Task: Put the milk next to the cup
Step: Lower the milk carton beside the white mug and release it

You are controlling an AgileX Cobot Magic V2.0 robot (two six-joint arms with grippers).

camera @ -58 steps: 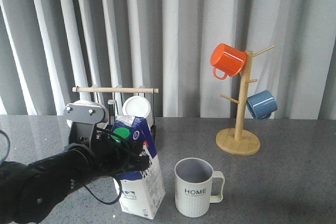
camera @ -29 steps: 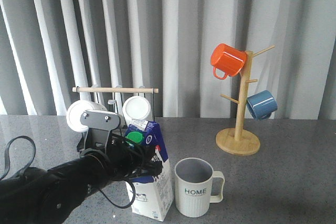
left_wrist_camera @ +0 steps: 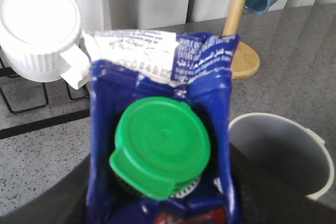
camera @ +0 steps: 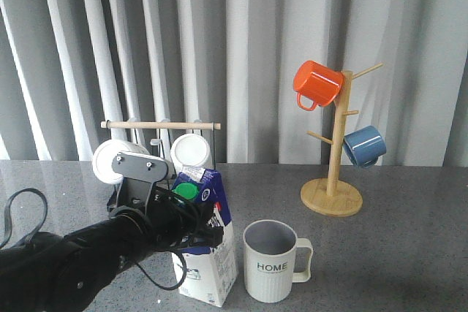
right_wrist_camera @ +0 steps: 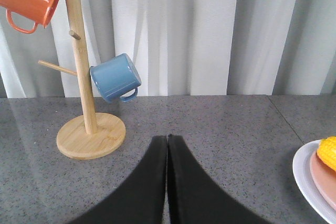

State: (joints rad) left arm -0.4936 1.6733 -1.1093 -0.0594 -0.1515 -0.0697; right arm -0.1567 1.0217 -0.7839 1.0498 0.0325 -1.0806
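While left jaws clamp the milk (camera: 208,253) beside the cup (camera: 274,261), right jaws meet

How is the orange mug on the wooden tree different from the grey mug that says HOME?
The glossy orange mug hangs tilted on a peg of the wooden mug tree, while the pale grey ribbed mug printed HOME stands upright on the grey table. The orange one is smooth and plain; the grey one has ridges and dark lettering. The orange mug's handle is rounded, the grey mug's squarish. Both are handled mugs.
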